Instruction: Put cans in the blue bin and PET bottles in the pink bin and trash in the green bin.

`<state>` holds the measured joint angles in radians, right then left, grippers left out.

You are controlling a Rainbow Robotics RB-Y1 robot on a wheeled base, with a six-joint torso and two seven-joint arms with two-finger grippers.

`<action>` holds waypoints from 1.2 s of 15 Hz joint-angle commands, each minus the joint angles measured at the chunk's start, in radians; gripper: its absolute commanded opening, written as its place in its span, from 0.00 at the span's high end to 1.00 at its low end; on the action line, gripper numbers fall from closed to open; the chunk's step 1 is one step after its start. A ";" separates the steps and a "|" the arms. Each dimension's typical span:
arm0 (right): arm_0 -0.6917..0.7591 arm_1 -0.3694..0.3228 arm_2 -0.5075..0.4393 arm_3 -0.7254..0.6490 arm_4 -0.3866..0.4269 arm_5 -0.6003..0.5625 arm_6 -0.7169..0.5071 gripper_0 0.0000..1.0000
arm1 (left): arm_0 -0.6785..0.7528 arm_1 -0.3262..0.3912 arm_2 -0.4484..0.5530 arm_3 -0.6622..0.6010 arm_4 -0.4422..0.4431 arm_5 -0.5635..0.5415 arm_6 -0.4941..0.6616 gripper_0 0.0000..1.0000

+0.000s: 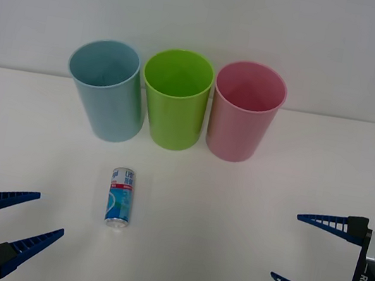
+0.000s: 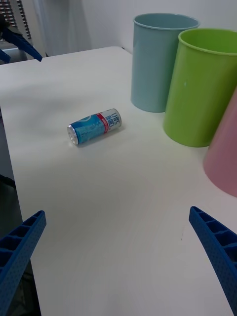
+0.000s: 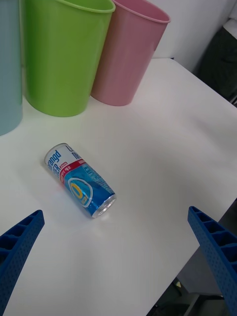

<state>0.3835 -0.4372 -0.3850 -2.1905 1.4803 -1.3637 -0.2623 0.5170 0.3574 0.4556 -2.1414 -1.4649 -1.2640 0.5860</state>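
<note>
Can (image 1: 121,196) — lying on its side on the table (image 1: 234,205), ahead of the left gripper (image 1: 21,225), fingers spread, nothing held. Right gripper (image 1: 312,256) likewise spread, farther off. Blue bin (image 1: 106,92), green bin (image 1: 174,100), pink bin (image 1: 245,112) — upright beyond, seemingly empty.

The right gripper (image 2: 118,256), its blue ribbed fingers (image 2: 19,247) spread wide, hangs above the white table (image 2: 123,207). Well beyond the jaws lies a small blue-and-white drink can (image 2: 94,127) on its side. Farther off to one side stand the light blue plastic bin (image 2: 157,61), lime-green plastic bin (image 2: 202,89) and pink plastic bin (image 2: 224,153).
</note>
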 commanded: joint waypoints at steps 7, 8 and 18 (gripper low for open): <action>0.000 0.000 0.000 0.000 0.000 0.000 0.000 0.00 | 0.000 0.000 0.000 0.000 0.000 0.000 0.000 0.00; 0.000 0.000 0.000 0.000 0.000 0.000 0.000 0.00 | 0.000 0.000 0.000 0.000 0.000 0.000 0.000 0.00; 0.000 0.000 0.000 0.000 0.000 0.000 0.000 0.00 | 0.000 0.000 0.000 0.000 0.000 0.000 0.000 0.00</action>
<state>0.3835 -0.4372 -0.3850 -2.1905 1.4803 -1.3637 -0.2623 0.5170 0.3574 0.4556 -2.1414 -1.4649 -1.2640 0.5860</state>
